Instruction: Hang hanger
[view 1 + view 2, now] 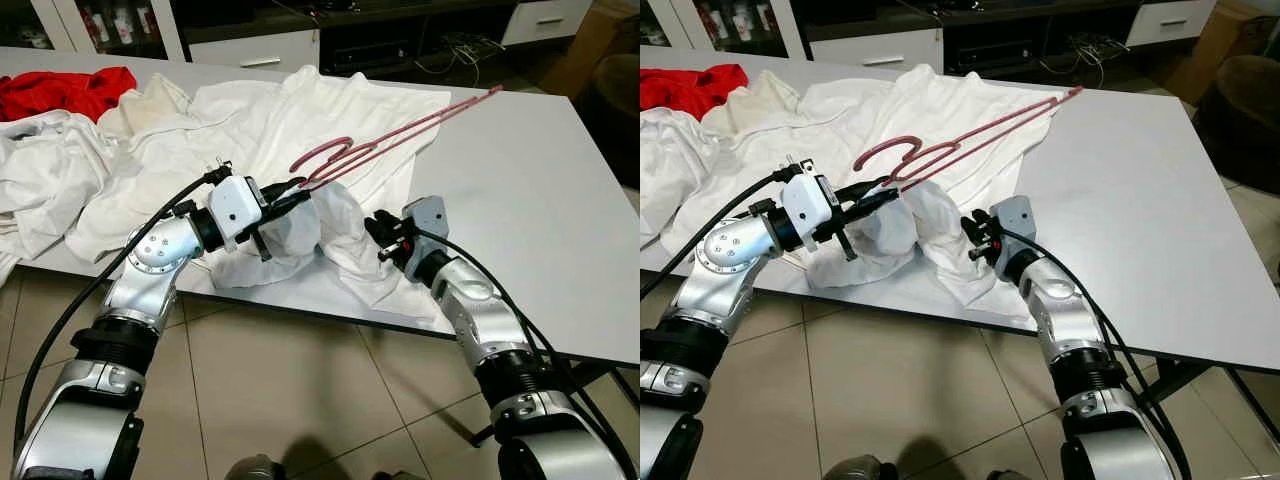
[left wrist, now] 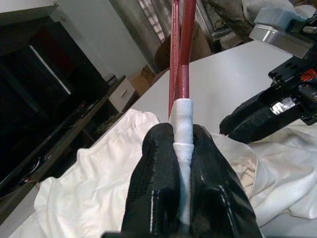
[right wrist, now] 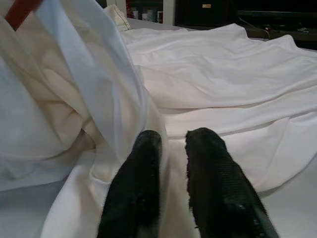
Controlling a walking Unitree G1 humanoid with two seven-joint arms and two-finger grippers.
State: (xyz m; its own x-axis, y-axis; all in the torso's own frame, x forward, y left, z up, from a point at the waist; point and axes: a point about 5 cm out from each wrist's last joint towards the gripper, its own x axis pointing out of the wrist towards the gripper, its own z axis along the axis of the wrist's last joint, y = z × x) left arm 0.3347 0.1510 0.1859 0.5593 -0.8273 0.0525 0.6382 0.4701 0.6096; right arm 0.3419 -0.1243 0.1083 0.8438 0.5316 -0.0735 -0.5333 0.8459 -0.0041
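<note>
**Hanger lifted clear, shirt not yet on it**

Tiled floor and dark media cabinets frame a white counter (image 1: 520, 200) heaped with laundry along its near and left edges. At the heart of it is the red hanger (image 1: 400, 135), held off the counter and slanting up from the near edge toward the far right corner, its hook curling beside the gripped end. The left tool (image 1: 290, 195) is clamped tight on that end; the left wrist view has both black fingers (image 2: 158, 183) pressed against a white-wrapped section of the hanger's bars. Beneath the hanger lies a white shirt (image 1: 300, 120), spread over the middle of the counter, with a bunched fold of it just inside the near edge between the two arms. The right tool (image 1: 385, 240) sits low at that fold, fingers slightly parted with cloth lying between and around them; whether it has a true hold on the fabric I cannot tell. Farther out, more white garments pile toward the left edge, and a red garment (image 1: 65, 90) lies at the far left corner.

Judged from this, the step in hand is readying the hanger for the shirt. Next, the right tool probably needs a firm pinch on the fabric while the left steers the hanger's free end toward an opening.
</note>
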